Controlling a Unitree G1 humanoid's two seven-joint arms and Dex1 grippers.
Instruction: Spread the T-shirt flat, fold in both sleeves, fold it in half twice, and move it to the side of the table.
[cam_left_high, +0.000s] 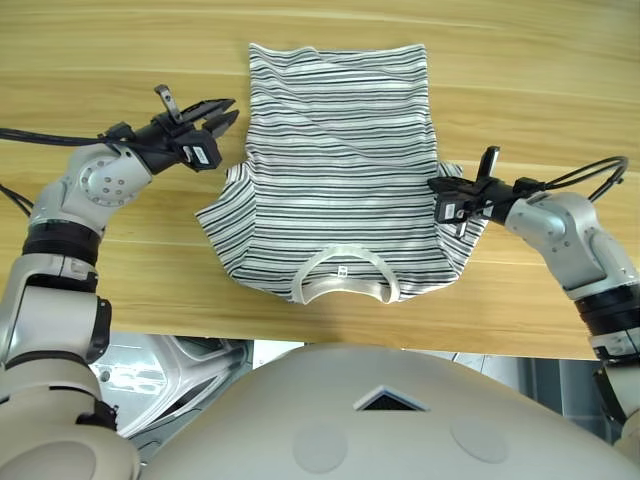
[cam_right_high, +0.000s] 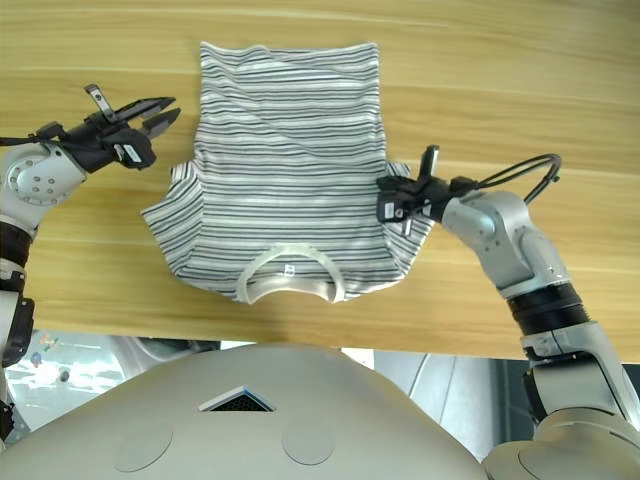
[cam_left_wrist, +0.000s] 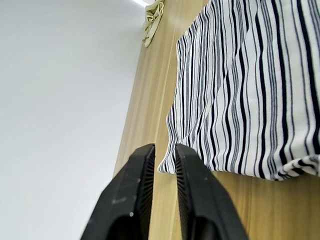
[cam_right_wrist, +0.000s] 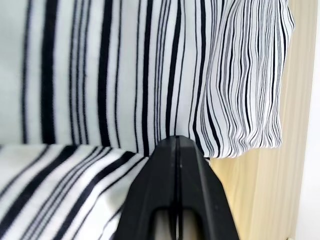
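Note:
The black-and-white striped T-shirt (cam_left_high: 340, 170) lies on the wooden table (cam_left_high: 540, 90) with its white collar (cam_left_high: 345, 275) toward the near edge and its hem at the far side. The left sleeve (cam_left_high: 225, 215) spreads outward. My left gripper (cam_left_high: 226, 112) hovers just left of the shirt's lower body, its fingers (cam_left_wrist: 142, 175) slightly open with nothing between them. My right gripper (cam_left_high: 442, 202) rests at the bunched right sleeve (cam_left_high: 462, 235). Its fingers (cam_right_wrist: 192, 170) are pressed together at the sleeve's fold.
Bare wood stretches on both sides of the shirt and beyond its hem. The table's near edge (cam_left_high: 180, 330) runs just below the collar. A pale crumpled object (cam_left_wrist: 154, 17) sits far off along the table's edge in the left wrist view.

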